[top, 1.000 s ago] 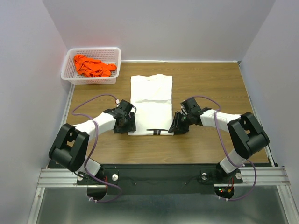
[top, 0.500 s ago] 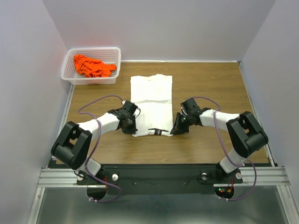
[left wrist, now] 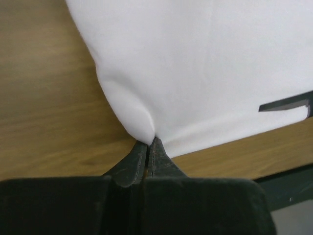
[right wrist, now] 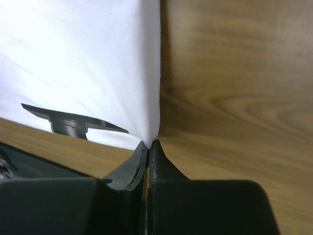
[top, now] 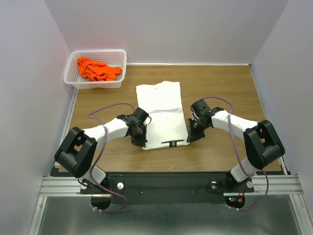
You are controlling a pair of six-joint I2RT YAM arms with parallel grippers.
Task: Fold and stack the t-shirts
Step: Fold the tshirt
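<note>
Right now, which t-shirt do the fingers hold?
The white t-shirt on the table: left fingers and right fingers pinch its near corners. The orange t-shirt lies in the basket.

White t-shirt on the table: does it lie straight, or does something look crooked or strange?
The white t-shirt lies slightly askew: its long sides slant against the edges of the table, with the near end shifted to the right. The left gripper and the right gripper pinch its near corners, which bunch a little. No damage shows.
</note>
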